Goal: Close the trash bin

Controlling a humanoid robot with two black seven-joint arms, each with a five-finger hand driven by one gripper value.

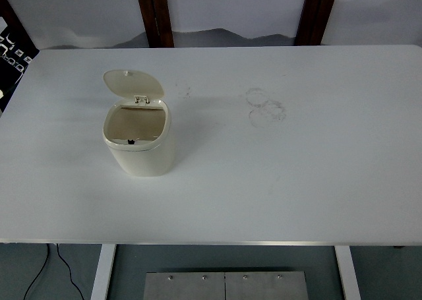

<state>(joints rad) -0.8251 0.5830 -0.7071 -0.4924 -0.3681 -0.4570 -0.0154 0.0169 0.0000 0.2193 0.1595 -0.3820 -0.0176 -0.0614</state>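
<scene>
A small cream trash bin [142,151] stands on the white table [297,168], left of centre. Its lid [133,82] is swung up and back on the rear hinge, so the mouth of the bin is open and the inside looks empty. Neither of my hands nor arms shows anywhere in the head view.
Faint ring-shaped stains [266,107] mark the tabletop right of centre. Two dark wooden posts [155,13] rise behind the far edge. A black cable [39,273] hangs below the near left corner, and a metal plate [224,285] sits under the front edge.
</scene>
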